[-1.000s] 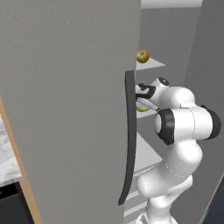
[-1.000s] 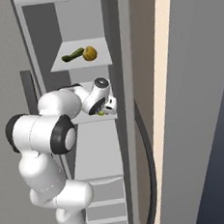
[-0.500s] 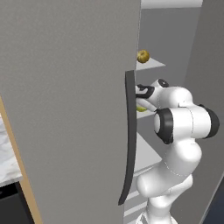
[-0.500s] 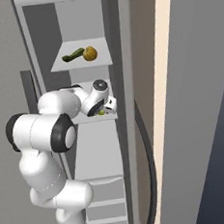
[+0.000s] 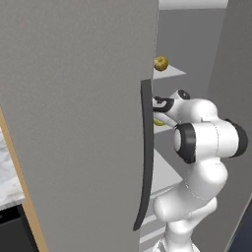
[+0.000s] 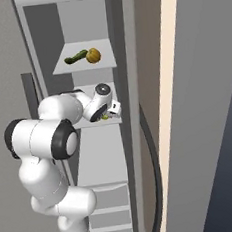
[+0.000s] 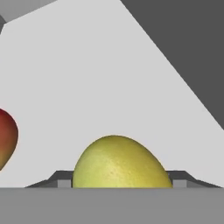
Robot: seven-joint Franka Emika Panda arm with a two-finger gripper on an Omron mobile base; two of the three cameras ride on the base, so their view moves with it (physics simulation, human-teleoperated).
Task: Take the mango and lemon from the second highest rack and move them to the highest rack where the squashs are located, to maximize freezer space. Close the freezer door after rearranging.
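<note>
**Grey freezer interior, arm reaching onto the second shelf**

Grey matte cabinet, tall, with pale grey shelf slabs stacked inside. Freezer door (image 5: 74, 123) stands open, its flat panel taking most of the left base view; long dark curved handle (image 5: 145, 157) runs down its edge.

Highest rack (image 6: 85, 65): carries a small round squash (image 6: 93, 55) and, touching it at its 9 o'clock in the right base view, a slim green vegetable (image 6: 76, 57). From the left base view the squash (image 5: 161, 63) peeks past the door edge.

Second highest rack (image 7: 109, 78): plain pale surface, dark cabinet wall at 2 o'clock in the hand view. Lemon (image 7: 120, 162), yellow-green, lies on it at 6 o'clock, between the two fingertips (image 7: 61, 180). Mango (image 7: 6, 138), red-orange, rests on the same slab at 9 o'clock, apart from the lemon.

Gripper (image 6: 110, 112): over the second rack, jaws set to either side of the lemon and close against it; whether they press it firmly cannot be told.

Marble counter (image 5: 7, 182) shows at 8 o'clock in the left base view.
</note>
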